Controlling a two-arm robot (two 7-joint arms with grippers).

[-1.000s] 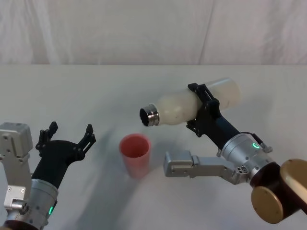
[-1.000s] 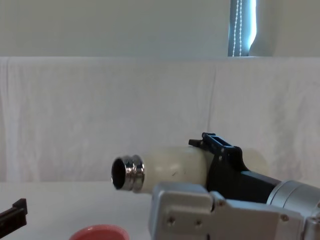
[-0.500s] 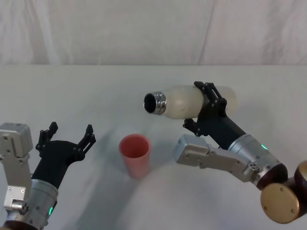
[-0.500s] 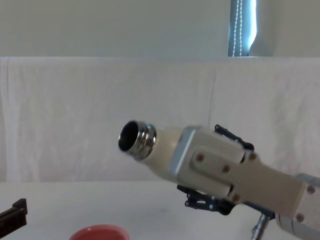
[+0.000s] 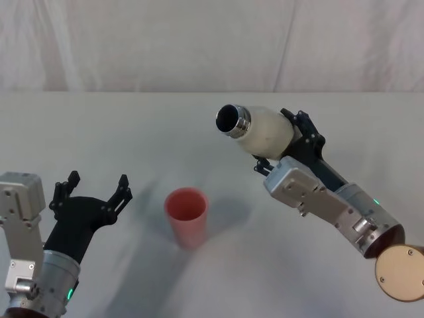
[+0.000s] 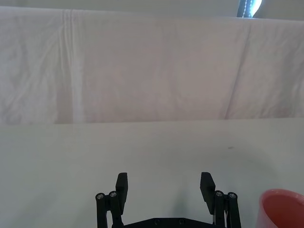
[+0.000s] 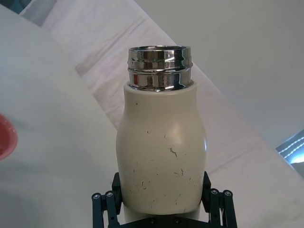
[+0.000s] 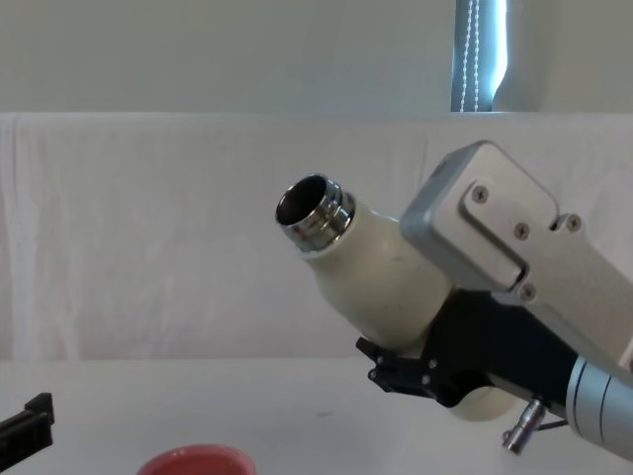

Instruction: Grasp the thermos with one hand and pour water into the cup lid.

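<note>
Thermos (image 5: 265, 130) clamped aloft in the right gripper (image 5: 289, 142).
Cup lid (image 5: 187, 213) stands between it and the spread-jawed left gripper (image 5: 93, 193); no print readable.

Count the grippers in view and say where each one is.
2. The left gripper hovers open, low over the table left of the cup lid. The right gripper is raised to the lid's right, shut on the thermos.

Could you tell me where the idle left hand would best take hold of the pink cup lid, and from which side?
Grip the cup lid across its outer wall, just below the rounded rim, coming in level from the robot's left. It stands upright and tapers downward, so the wall offers two opposite faces. The open left hand already sits on that side; the right hand holds the thermos raised clear.
</note>
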